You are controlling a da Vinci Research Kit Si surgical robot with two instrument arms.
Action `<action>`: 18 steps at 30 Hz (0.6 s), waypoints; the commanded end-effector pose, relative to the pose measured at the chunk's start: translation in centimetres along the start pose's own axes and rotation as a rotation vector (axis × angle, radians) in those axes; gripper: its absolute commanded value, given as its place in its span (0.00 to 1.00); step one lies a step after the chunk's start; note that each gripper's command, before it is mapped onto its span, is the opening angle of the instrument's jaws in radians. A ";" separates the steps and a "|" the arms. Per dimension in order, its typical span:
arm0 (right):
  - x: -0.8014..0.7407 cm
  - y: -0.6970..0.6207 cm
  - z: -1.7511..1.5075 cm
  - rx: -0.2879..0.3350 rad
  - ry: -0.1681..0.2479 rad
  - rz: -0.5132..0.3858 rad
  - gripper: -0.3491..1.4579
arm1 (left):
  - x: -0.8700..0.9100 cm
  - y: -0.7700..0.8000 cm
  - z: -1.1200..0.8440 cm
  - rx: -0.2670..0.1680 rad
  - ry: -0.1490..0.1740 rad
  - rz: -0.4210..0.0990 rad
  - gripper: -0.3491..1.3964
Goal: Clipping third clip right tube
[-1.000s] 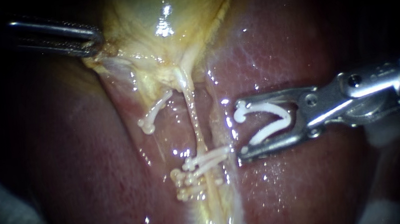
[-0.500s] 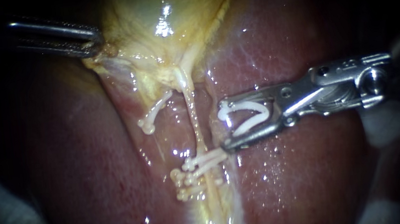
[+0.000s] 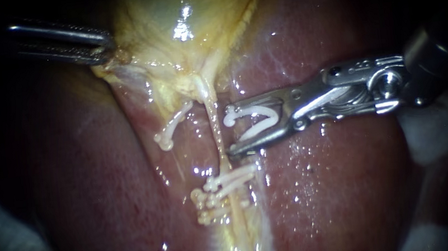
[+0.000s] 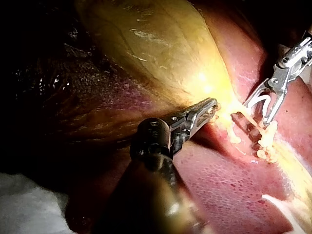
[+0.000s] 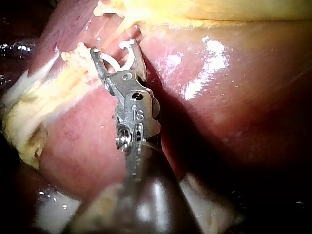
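Note:
The right tube [image 3: 217,137] runs down from the yellow gallbladder [image 3: 166,14] as a thin pale strand. Several white clips [image 3: 225,183] sit across its lower part, and one clip [image 3: 172,127] lies on the left tube. My right instrument [image 3: 230,132] comes in from the right, its jaws wide apart with an open white clip [image 3: 254,121] seated between them. The tips stand just right of the tube, above the placed clips. My left instrument [image 3: 105,48] is shut on the gallbladder's edge at upper left. The left wrist view shows that grip [image 4: 210,104].
Dark red liver [image 3: 327,187] lies on both sides of the tubes. White gauze [image 3: 439,135] shows under the right instrument's shaft. In the right wrist view the right instrument [image 5: 113,48] points at the clipped yellow strand [image 5: 78,57].
My right instrument has moved left and slightly up with the open clip, from over the liver to the right tube's side. The left instrument and the tissue have stayed still.

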 end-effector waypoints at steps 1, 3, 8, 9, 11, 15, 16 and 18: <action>0.01 0.00 0.02 0.000 0.004 0.005 0.46 | 0.00 0.00 0.00 0.000 0.000 0.000 0.00; 0.02 0.01 0.06 -0.003 0.011 0.010 0.46 | 0.00 0.00 0.00 0.000 0.000 0.000 0.00; 0.07 0.02 0.17 0.025 0.052 0.047 0.46 | 0.00 0.00 0.00 0.001 0.000 0.000 0.00; 0.08 0.03 0.18 0.031 0.059 0.051 0.46 | 0.00 0.00 0.00 0.001 0.000 0.000 0.00; 0.10 0.04 0.23 0.049 0.073 0.061 0.46 | 0.00 0.00 0.00 0.001 0.000 0.000 0.00; 0.15 0.05 0.31 0.075 0.100 0.083 0.46 | 0.00 0.00 0.00 0.001 0.000 0.000 0.00; 0.16 0.06 0.33 0.075 0.103 0.087 0.46 | 0.00 0.00 0.00 0.001 0.000 0.000 0.00; 0.19 0.07 0.37 0.083 0.114 0.096 0.46 | 0.00 0.00 0.00 0.001 0.000 0.000 0.00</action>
